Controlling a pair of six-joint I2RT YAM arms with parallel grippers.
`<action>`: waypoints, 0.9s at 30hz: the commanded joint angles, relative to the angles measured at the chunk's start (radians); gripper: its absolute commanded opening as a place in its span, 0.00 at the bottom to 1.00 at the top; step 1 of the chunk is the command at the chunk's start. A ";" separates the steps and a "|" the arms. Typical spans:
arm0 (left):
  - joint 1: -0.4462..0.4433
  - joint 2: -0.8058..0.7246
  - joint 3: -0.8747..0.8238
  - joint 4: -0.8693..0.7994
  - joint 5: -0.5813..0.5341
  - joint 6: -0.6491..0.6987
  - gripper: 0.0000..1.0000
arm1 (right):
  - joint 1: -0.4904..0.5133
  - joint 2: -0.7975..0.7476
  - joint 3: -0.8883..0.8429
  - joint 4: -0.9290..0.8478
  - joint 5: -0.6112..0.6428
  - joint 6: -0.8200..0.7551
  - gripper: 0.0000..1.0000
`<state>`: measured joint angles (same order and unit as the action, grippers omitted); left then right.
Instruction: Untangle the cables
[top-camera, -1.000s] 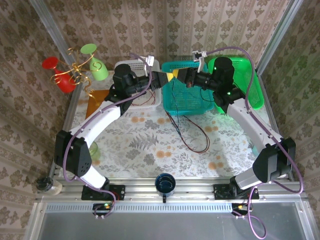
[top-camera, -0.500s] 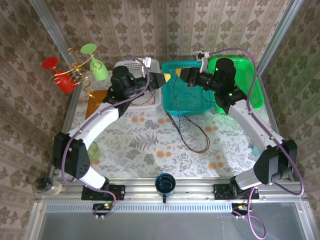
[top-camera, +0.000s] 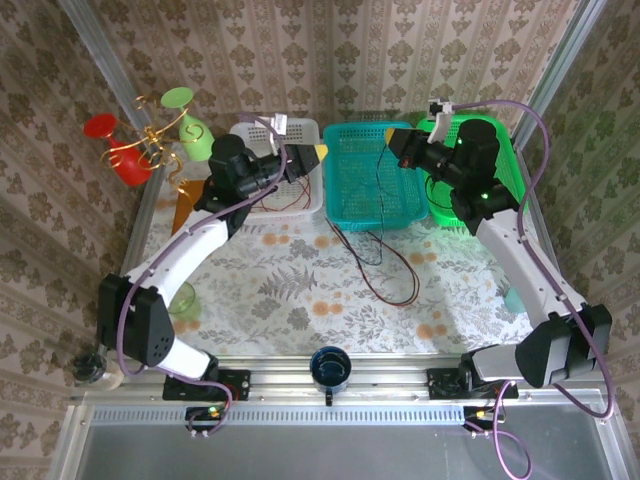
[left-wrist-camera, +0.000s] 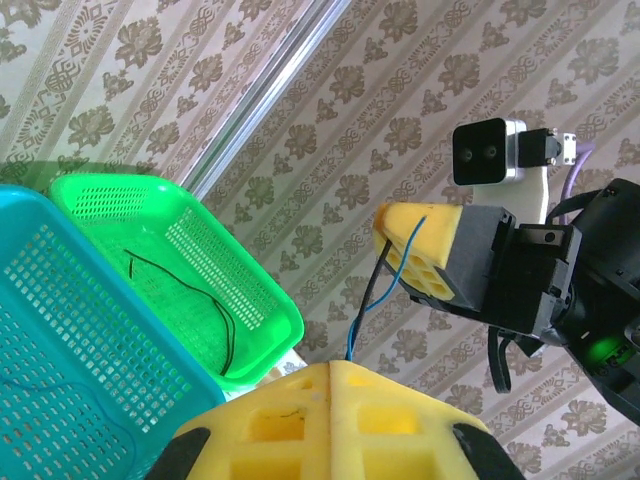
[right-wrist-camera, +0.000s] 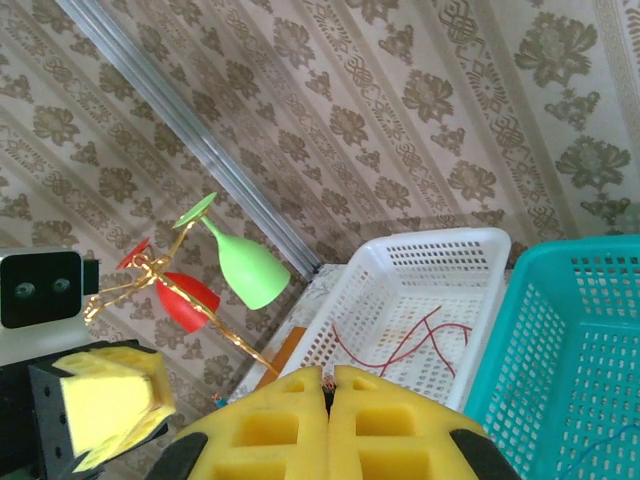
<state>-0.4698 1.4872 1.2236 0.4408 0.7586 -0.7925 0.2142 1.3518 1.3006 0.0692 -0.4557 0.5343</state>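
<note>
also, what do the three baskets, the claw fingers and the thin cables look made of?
White basket, teal basket, green basket: moulded plastic, slightly glossy, with perforated grid walls.
Claw fingers: matte yellow with square recesses, likely foam or soft printed plastic; can't tell which.
Cables pinched in the right claw: thin blue and black jackets, probably plastic-insulated wire.

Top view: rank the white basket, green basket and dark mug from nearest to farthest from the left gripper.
1. White basket, back left, at the left gripper tip.
2. Green basket, back right.
3. Dark mug, near edge, centre.
</note>
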 joint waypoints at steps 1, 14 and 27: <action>-0.008 -0.010 0.018 -0.002 0.016 0.021 0.00 | 0.008 -0.021 0.009 -0.021 -0.015 -0.003 0.00; -0.160 0.098 0.199 -0.150 -0.015 0.289 0.59 | 0.025 -0.027 0.007 -0.049 -0.021 0.000 0.00; -0.190 0.198 0.270 -0.132 -0.017 0.229 0.58 | 0.039 -0.021 0.011 -0.076 -0.050 -0.003 0.00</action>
<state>-0.6518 1.6821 1.4590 0.2863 0.7357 -0.5606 0.2470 1.3472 1.3006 0.0097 -0.4793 0.5343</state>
